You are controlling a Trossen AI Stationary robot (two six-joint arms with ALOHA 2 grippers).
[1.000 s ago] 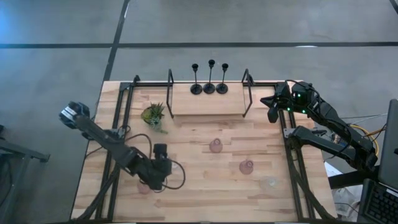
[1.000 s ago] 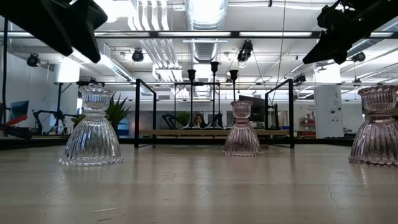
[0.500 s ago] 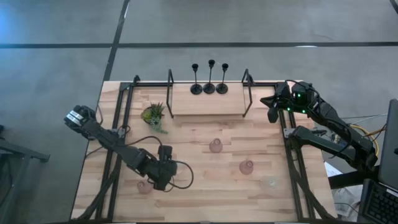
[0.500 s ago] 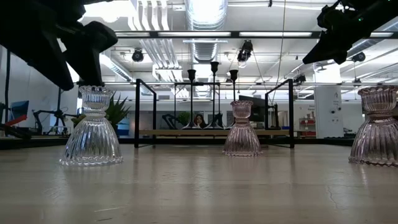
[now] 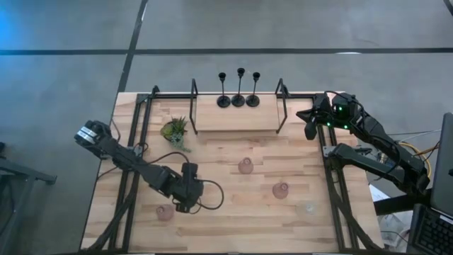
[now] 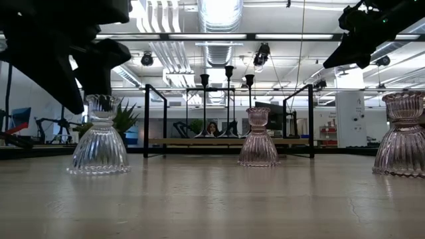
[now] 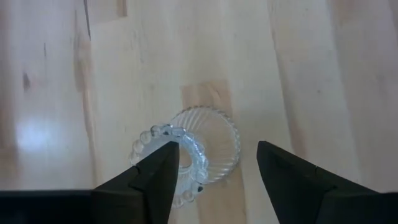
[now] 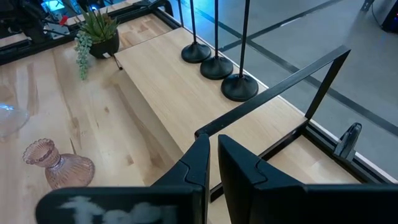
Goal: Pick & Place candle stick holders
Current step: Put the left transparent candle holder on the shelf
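Note:
A squat glass candle holder (image 7: 189, 152) stands upright on its base near the table's near left (image 5: 165, 211); it also shows in the low view (image 6: 99, 143). My left gripper (image 7: 217, 177) is open just above it and pointing down, the holder's top close by one finger; it also shows in the high view (image 5: 187, 195). Three pink glass holders (image 5: 245, 166) (image 5: 280, 190) and another clear one (image 5: 306, 208) stand on the table. Three black stemmed holders (image 5: 239, 99) stand on the far shelf. My right gripper (image 8: 213, 162) is shut and empty at the far right (image 5: 309, 122). My left gripper's one finger (image 7: 158, 174) overlaps the holder's beaded top rim (image 7: 180, 134) in the wrist view, coming from above. Whether it touches the rim I cannot tell. The holder stands on the table.
A small green plant (image 5: 174, 131) stands at the far left. A raised wooden shelf (image 5: 237, 113) with black metal frames (image 5: 281, 106) spans the far side. Black rails (image 5: 131, 177) run along both table sides.
My left gripper has come down over the near-left glass holder, its open fingers now level with the holder's top. The right arm has kept still.

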